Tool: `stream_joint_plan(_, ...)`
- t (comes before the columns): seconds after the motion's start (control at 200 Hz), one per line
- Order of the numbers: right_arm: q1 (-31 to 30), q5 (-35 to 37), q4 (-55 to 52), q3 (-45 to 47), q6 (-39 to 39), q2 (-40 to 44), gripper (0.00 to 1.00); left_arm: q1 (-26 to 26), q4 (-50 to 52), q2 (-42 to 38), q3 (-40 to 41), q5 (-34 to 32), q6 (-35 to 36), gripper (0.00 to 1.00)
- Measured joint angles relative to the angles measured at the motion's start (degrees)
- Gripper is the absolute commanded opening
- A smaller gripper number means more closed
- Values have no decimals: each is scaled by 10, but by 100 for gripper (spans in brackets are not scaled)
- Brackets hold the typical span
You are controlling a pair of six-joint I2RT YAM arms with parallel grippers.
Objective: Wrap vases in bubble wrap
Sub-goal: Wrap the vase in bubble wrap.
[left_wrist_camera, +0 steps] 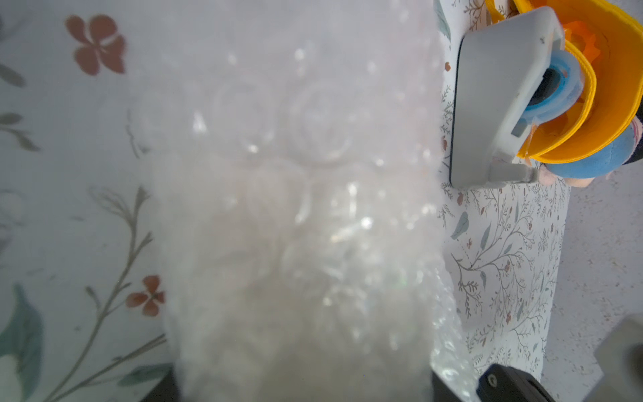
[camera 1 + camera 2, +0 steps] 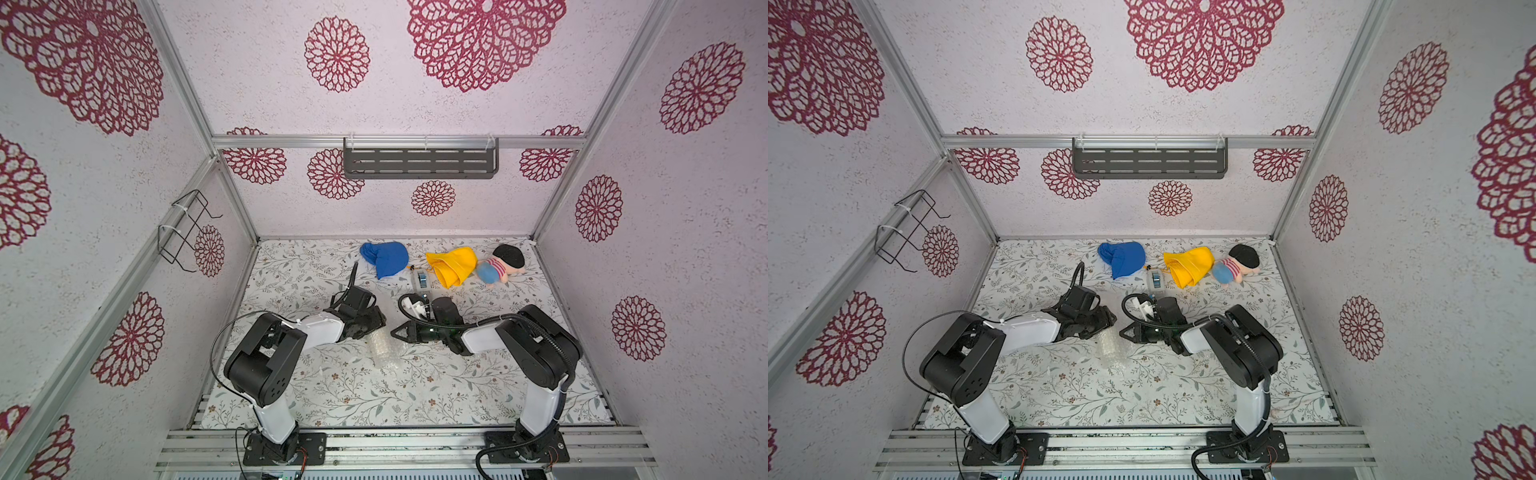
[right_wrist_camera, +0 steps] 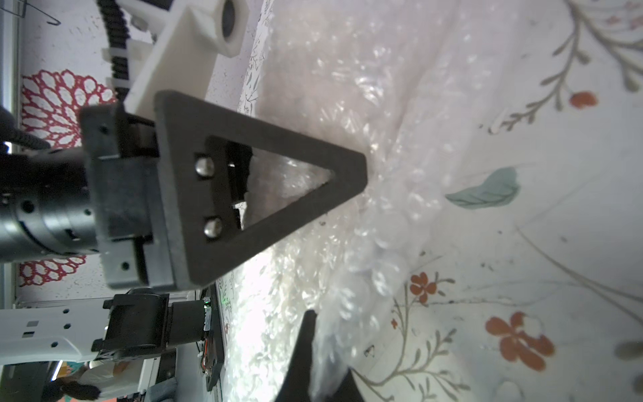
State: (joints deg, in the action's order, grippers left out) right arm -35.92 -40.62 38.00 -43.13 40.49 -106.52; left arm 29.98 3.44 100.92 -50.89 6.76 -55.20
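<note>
The left pincer [image 2: 374, 326] was closed round the bubble wrap [image 2: 384, 349], a crumpled clear bundle lying on the flowered worktop [image 2: 374, 399] directly under its tip; in the left wrist view the wrap filled the whole gap between the dark fingers [image 1: 161, 384]; the vase could not be made out through the plastic. The right pincer [image 2: 395, 332] pointed straight at the left one, just beside it; its tips were pressed together, nipping an edge of the wrap. Behind the right pincer, on its far side, sat a tape dispenser [image 2: 419, 280]; a yellow cloth [image 2: 451, 264] lay just beside that, with a doll [image 2: 503, 266] next to the cloth; a blue cloth [image 2: 386, 257] lay well beyond the left pincer.
</note>
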Motion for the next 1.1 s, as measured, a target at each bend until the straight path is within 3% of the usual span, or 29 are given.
stream_joint_plan(0.095, -3, 1, -6, 0, -6, 1, 5, 0, 3, 0, -1, 5, -7, 46)
stream_joint_plan(0.26, -7, 1, -5, 0, -11, 1, 12, 0, 2, -1, 0, 18, -27, 73)
stream_joint_plan(0.55, -14, -4, -1, 0, -23, 1, 23, 0, 4, -21, 10, 43, -61, 91)
stream_joint_plan(0.58, -15, -6, 0, 0, -25, 1, 25, 0, 5, -23, 11, 44, -63, 97)
stream_joint_plan(0.791, -25, -10, -9, -8, -48, 2, 36, 0, 3, -26, 11, 54, -73, 99)
stream_joint_plan(1.101, -33, -19, -20, -14, -76, 16, 41, 0, 4, -27, 12, 57, -75, 98)
